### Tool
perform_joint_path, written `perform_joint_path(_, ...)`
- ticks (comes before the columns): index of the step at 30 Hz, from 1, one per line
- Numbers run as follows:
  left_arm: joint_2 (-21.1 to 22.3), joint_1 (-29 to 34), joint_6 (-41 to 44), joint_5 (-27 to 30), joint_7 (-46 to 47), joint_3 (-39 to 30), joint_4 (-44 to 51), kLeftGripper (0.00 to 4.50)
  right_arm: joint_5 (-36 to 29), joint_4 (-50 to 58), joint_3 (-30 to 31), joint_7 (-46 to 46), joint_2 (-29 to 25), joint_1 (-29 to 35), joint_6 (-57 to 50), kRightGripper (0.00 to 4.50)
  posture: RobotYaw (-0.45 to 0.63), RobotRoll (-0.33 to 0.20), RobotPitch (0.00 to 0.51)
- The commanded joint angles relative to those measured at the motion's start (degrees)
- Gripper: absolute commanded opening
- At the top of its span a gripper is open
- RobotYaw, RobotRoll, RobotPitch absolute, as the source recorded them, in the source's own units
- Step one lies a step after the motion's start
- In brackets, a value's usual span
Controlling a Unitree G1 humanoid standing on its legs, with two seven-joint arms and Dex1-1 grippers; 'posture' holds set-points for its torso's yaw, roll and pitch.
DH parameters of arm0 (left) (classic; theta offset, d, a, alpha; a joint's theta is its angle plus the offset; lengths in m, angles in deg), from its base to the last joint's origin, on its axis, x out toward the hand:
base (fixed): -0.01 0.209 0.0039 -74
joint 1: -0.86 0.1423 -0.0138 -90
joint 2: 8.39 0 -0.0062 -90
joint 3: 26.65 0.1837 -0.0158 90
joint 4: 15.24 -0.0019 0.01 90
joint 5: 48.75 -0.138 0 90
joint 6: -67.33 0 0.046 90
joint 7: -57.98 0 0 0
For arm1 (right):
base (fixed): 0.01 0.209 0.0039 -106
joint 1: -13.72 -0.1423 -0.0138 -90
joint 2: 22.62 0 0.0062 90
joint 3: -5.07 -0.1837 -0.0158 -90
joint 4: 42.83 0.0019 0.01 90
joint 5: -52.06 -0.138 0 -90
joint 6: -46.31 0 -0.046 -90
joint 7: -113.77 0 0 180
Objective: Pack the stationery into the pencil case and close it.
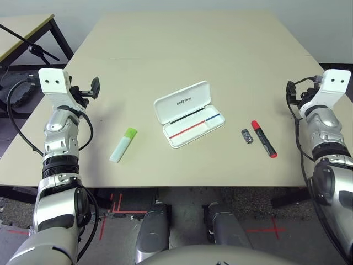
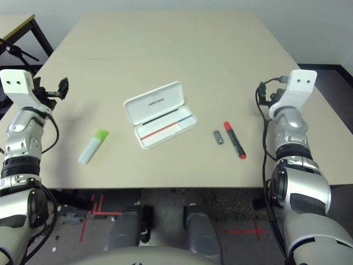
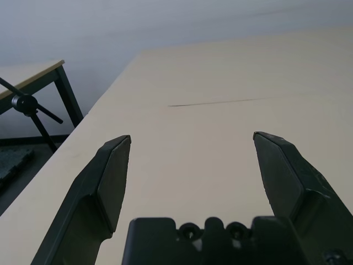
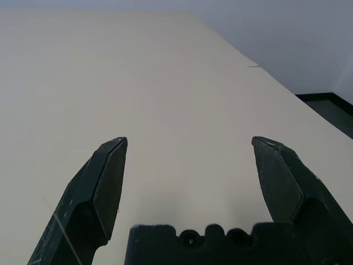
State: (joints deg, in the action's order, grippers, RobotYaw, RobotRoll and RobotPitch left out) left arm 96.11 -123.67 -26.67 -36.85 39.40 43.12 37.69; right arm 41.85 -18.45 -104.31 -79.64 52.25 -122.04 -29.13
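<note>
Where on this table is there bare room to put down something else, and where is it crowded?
The whole far half of the table, beyond the open pencil case, is bare. So is the strip between the highlighter and the case. It is tightest between the case and the red marker, where the grey block lies.

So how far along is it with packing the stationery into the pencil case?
Nothing is packed yet. The pencil case already lies open on the table, its tray holding no stationery. Nothing is in hand: the left end effector and right end effector are both open. Still to pack: the highlighter, the red marker and the small grey block; then close the lid.
</note>
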Motion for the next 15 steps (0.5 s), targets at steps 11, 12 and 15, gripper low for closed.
perform_joint_path(11,-0.37,1.51,0.89,0.53,0.00,0.13,1.60,4.47,0.14,-1.17,-0.13,0.16,-0.40,-0.06,0.32,4.50,0.09,0.000,0.091)
perform_joint_path(12,-0.35,1.74,1.08,0.57,-0.12,0.14,1.91,4.47,0.20,-1.10,0.02,-0.18,-0.31,-0.10,0.27,4.50,0.09,0.000,0.095)
perform_joint_path(15,-0.35,2.42,2.07,1.10,-0.63,0.01,3.47,4.47,0.30,-1.00,0.22,-0.63,-0.27,-0.09,0.18,4.50,0.10,0.000,0.096)
